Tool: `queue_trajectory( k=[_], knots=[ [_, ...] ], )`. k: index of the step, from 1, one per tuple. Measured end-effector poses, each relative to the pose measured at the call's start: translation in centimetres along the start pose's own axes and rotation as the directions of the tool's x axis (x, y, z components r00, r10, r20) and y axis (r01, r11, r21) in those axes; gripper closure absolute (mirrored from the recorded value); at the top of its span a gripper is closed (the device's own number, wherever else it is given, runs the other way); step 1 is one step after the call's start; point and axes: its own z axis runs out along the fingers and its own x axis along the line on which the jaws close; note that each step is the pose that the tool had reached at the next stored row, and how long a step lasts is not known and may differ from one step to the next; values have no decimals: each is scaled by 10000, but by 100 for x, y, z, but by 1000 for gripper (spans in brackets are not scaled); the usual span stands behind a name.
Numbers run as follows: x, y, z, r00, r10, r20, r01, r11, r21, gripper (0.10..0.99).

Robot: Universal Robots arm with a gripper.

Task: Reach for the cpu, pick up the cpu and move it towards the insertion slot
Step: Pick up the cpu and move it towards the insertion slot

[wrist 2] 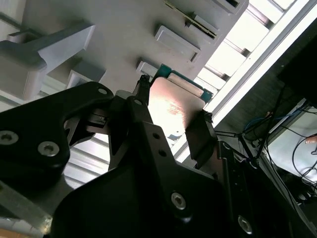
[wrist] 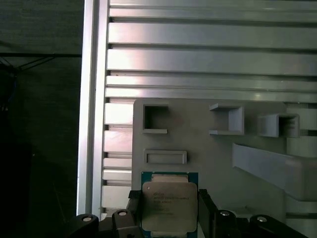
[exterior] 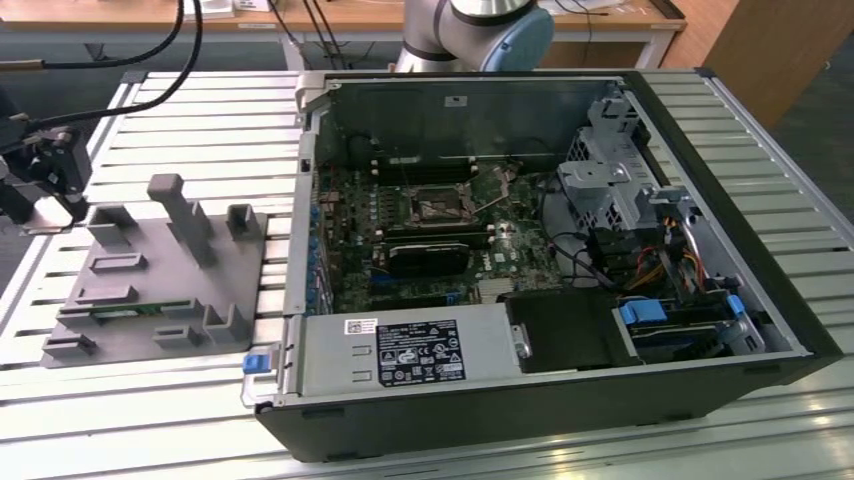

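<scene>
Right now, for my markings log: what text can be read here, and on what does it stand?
Nothing can be quoted.
The cpu lid: faint printed lines, too blurred to read.
White label on the power supply: too small to read.
Black label beside it: too small to read.
Sticker inside the computer case: too small to read.

Light glares white off the slatted table (exterior: 120, 405) in the exterior view; the computer case (exterior: 534, 412) lies shaded inside. In the second wrist view, glare washes the cpu (wrist 2: 173, 106).
</scene>
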Motion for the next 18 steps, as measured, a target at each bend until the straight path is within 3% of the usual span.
queue_trajectory(
  k=[18],
  knots=[
    [2,16,-268,10000,0,0,0,10000,21,545]
  ],
)
